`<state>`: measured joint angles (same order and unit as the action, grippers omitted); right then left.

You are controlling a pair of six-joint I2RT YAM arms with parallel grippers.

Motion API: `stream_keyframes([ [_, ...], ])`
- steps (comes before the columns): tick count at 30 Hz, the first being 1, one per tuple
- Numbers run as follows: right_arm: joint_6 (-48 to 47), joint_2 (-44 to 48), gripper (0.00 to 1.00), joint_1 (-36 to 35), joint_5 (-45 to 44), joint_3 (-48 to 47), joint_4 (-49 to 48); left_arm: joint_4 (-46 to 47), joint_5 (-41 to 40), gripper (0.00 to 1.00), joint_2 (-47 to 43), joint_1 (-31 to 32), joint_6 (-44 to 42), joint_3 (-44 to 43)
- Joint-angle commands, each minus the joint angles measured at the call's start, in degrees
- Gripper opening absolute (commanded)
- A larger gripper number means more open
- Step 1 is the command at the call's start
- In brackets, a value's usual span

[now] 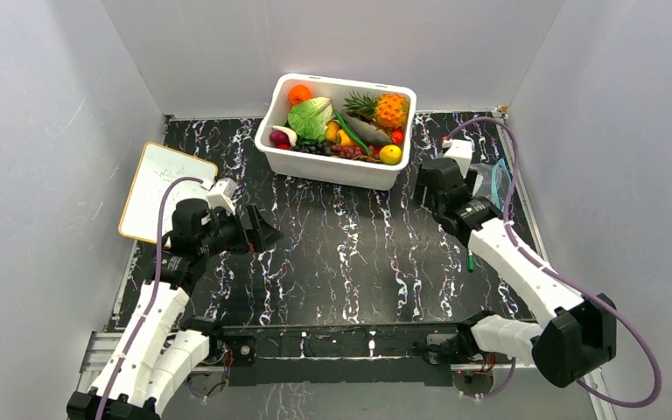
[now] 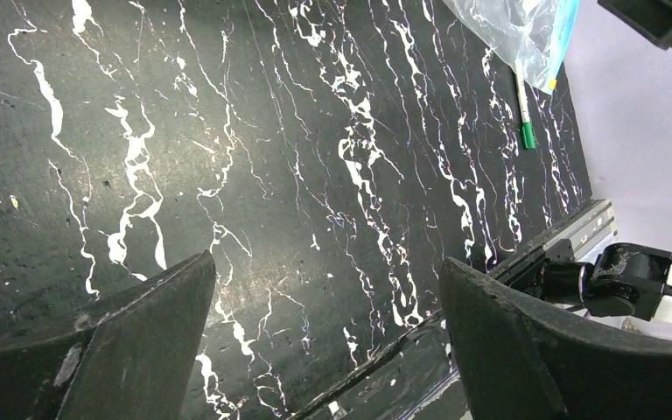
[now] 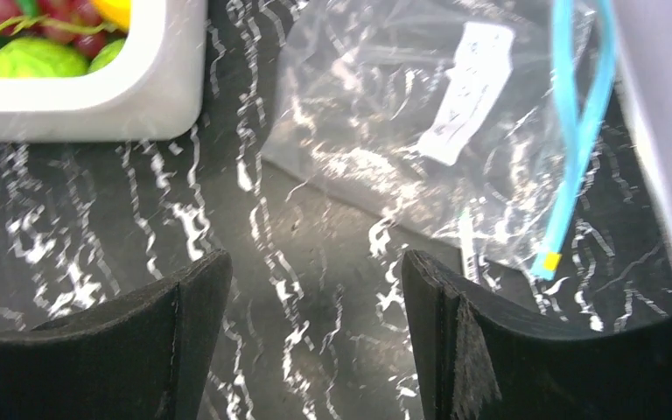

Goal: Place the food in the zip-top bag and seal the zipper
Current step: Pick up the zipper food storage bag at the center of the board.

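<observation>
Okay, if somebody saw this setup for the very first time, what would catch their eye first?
The white tub at the far middle of the black marbled table draws the eye first, heaped with bright toy food such as an orange pineapple. Next comes the clear zip-top bag lying flat by the table's right edge, its teal zipper standing out, with the right end effector open just short of it.

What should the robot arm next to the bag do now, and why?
Probably ease the right gripper forward and pinch the near edge of the bag. Its jaws stand open with nothing between them, the bag lies flat just ahead and looks empty, and the food sits in the white tub.
</observation>
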<state>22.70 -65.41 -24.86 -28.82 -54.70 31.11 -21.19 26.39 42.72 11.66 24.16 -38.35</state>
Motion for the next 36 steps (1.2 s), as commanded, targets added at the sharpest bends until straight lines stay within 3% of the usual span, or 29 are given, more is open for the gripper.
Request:
stream_keyframes([
  [1, -6.3, -2.0, 0.67, 3.3, -9.8, -4.4, -8.6, 0.8, 0.0, 0.98, -0.9, -0.4, -0.1, -0.2],
  [11, -7.1, -9.9, 0.57, 18.0, -3.7, -7.7, -14.3, 0.6, -1.0, 0.98, -4.4, -0.4, -1.1, -0.4],
  [23, -9.4, -22.8, 0.51, 26.3, -1.9, -8.3, -19.8, 0.1, -2.8, 0.98, -6.1, -0.4, -0.9, -1.0],
  [36, -11.6, -31.2, 0.52, 32.6, 1.8, -11.2, -21.2, 1.0, -2.7, 0.98, -6.7, -0.5, -0.1, -0.6],
])
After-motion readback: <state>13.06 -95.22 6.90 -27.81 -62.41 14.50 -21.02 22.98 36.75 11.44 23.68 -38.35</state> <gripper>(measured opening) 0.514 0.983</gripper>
